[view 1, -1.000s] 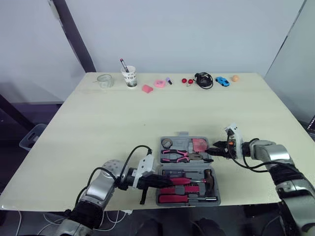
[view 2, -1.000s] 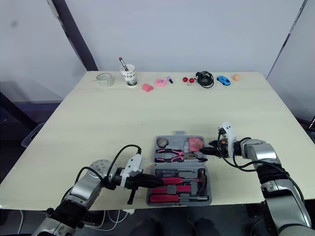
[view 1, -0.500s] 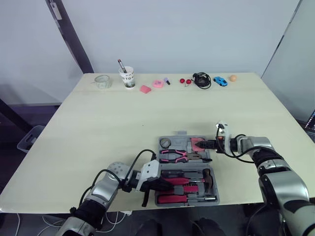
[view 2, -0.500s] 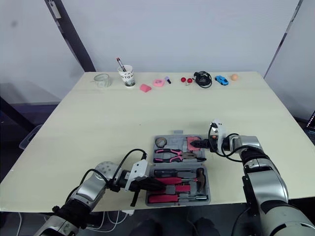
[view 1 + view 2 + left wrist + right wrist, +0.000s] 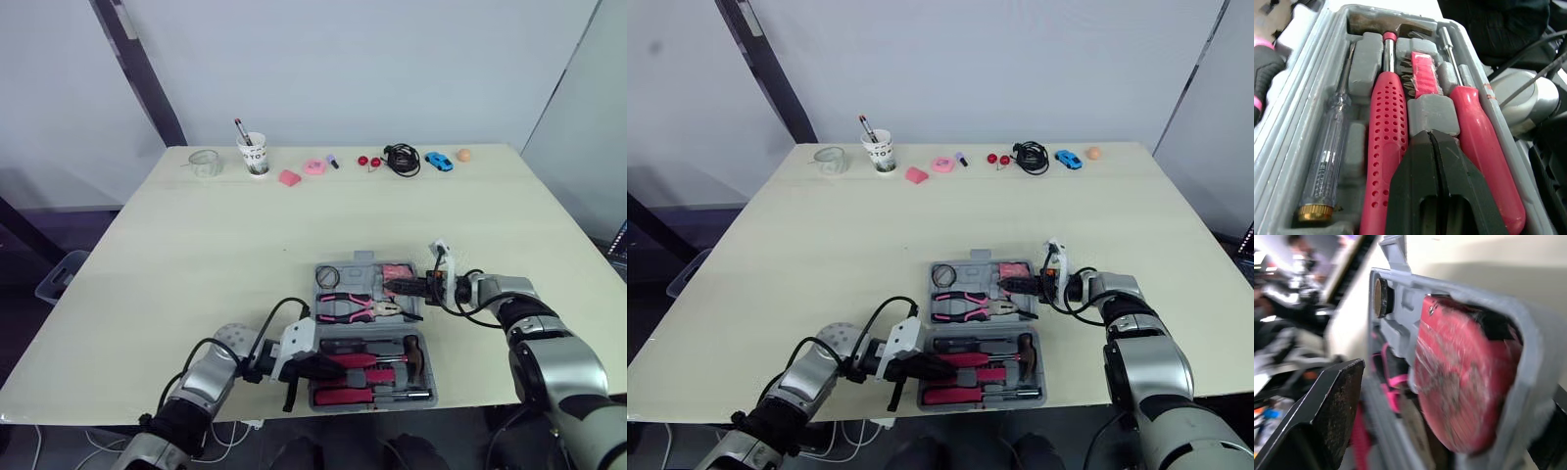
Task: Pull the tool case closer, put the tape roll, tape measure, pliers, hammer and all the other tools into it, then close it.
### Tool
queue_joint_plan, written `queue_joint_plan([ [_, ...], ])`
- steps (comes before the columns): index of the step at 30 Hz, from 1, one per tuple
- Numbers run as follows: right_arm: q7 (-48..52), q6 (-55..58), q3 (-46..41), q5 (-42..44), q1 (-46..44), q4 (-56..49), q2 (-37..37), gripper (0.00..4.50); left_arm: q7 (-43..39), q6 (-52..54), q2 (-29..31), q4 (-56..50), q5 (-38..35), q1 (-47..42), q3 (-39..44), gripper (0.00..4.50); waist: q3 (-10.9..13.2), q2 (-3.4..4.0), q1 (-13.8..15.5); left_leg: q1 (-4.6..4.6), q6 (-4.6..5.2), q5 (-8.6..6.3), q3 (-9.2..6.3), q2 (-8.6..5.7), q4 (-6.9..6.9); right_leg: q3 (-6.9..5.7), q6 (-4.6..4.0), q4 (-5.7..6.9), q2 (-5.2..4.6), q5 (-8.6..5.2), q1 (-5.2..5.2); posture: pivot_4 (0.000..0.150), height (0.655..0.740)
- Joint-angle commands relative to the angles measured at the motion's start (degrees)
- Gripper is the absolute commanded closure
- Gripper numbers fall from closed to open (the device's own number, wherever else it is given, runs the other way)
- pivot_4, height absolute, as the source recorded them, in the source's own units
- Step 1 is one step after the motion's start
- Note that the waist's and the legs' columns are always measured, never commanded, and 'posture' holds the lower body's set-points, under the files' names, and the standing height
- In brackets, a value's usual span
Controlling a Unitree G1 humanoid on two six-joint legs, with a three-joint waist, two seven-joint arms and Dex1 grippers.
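No text can be read anywhere. The white cup (image 5: 254, 155) at the far edge of the table (image 5: 225, 245) carries a band of dark lettering, too small to make out. In the right wrist view, the red face of the tape measure (image 5: 1464, 382), seated in the tool case (image 5: 1540, 345), bears small dark marks near its rim, too blurred to read.
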Motion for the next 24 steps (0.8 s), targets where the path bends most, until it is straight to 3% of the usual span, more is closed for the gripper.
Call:
queue_joint_plan([
  [1, 6.7, 0.85, 0.62, 1.55, 0.73, -5.91, -1.08, 0.09, -0.71, 0.9, 2.37, -4.44, -3.79, 2.55, 3.42, 4.5, 0.01, 0.01, -0.15, 0.01, 0.0, 0.0, -0.02, 0.01, 0.0, 0.0, 0.0, 0.02, 0.0, 0.0, 0.0, 0.15, 0.74],
  [8, 10.96, 7.92, 2.77, 5.12, 8.96, -27.81, -4.43, 0.09, -6.16, -2.38, 8.83, -10.58, -14.96, 11.34, 15.76, 4.5, 0.04, 0.05, -0.6, -0.03, -0.01, -0.01, -0.16, 0.03, -0.05, -0.04, -0.01, 0.0, -0.08, -0.01, -0.04, 0.15, 0.74],
  [12, 8.55, 13.29, 2.31, 9.18, 17.03, -43.53, -7.98, 0.09, -7.44, -5.5, 12.62, -5.63, -15.57, 16.23, 21.55, 4.5, 0.05, 0.07, -0.4, -0.02, -0.01, -0.01, -0.22, 0.15, -0.18, -0.15, -0.04, -0.08, -0.21, -0.03, -0.06, 0.15, 0.74],
  [20, -0.16, 18.01, -5.46, 17.29, 36.42, -68.89, -16.26, 0.09, -4.16, -2.44, 12.47, -1.5, -18.89, 15.82, 28.22, 4.5, 0.02, -0.01, 1.4, -0.12, -0.02, -0.01, -0.27, 0.04, -0.08, -0.36, -0.22, -0.19, -0.5, -0.17, -0.03, 0.15, 0.74],
  [24, -6.05, 14.12, -10.86, 18.11, 44.05, -74.74, -17.55, 0.0, -4.72, -1.23, 12.88, -2.03, -19.26, 15.34, 28.69, 3.44, 0.02, -0.02, 0.88, -0.09, -0.01, -0.01, -0.15, 0.03, -0.08, -0.25, -0.22, -0.2, -0.47, -0.16, -0.03, 0.15, 0.74],
])
